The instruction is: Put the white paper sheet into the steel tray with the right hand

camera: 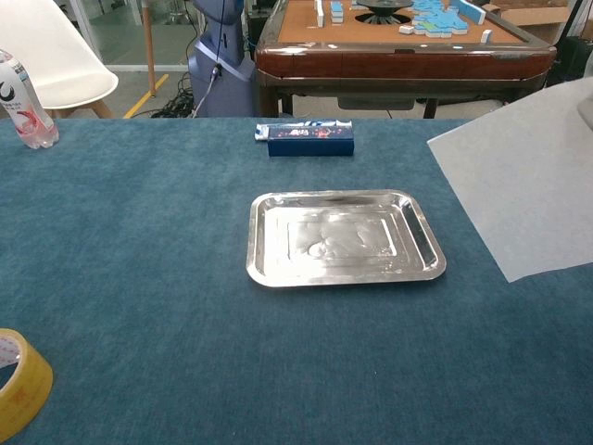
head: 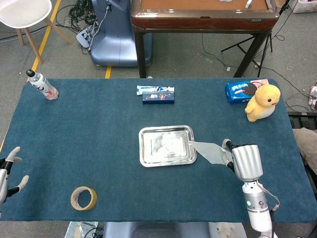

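Your right hand [head: 229,152] holds the white paper sheet [head: 208,151] at its near edge, fingers closed on it, with the sheet lifted off the table and hanging out toward the steel tray [head: 167,145]. From the head view the sheet's far corner reaches just beside the tray's right rim, and you cannot tell from there whether it overlaps the rim; the chest view shows the sheet [camera: 523,181] raised well above the cloth to the right of the tray [camera: 344,238], which holds nothing. Your left hand [head: 9,171] sits at the table's near left edge, fingers spread and gripping nothing. On the blue tablecloth [head: 99,129] you also have a roll of yellow tape [head: 83,198] near the front left, a plastic bottle [head: 42,84] standing at the far left corner, a blue box [head: 158,94] behind the tray, and a blue biscuit pack [head: 241,91] touching a yellow plush duck [head: 262,102] at the far right.
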You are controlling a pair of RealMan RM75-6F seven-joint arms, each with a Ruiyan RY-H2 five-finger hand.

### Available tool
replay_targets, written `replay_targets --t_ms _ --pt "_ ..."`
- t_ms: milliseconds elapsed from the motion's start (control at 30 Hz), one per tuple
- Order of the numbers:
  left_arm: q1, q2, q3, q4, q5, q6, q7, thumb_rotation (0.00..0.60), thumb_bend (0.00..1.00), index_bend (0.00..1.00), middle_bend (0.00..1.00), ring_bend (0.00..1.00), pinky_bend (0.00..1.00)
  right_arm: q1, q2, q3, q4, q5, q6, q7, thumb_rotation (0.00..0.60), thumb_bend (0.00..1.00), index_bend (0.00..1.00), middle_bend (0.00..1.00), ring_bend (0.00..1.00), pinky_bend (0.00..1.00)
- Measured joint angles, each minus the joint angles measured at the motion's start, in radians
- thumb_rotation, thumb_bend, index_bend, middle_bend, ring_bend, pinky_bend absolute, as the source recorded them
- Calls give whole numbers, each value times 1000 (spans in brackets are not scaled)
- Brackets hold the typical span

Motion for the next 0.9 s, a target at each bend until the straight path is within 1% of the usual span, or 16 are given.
replay_targets --t_ms 167,333,467,767,900 --pt "-1 -3 2 1 1 -4 6 600 262 115 365 289 462 13 13 35 6 32 1 0 600 454 575 1000 1000 1000" --pt "-2 -3 1 1 -2 -5 5 600 262 115 365 289 462 40 4 64 36 66 -13 -6 600 456 575 1000 1000 1000" --pt "-1 1 0 0 -5 -6 -2 600 262 115 365 289 462 80 -26 96 82 101 -34 -19 600 456 575 1000 1000 1000" --pt "1 8 -5 -2 -9 -1 -13 600 262 115 365 289 462 181 -101 145 202 159 -90 -78 600 456 575 1000 1000 1000" --pt "4 13 -8 -3 -11 5 -20 600 262 115 365 289 462 229 -121 167 235 172 -108 -109 600 456 575 1000 1000 1000"
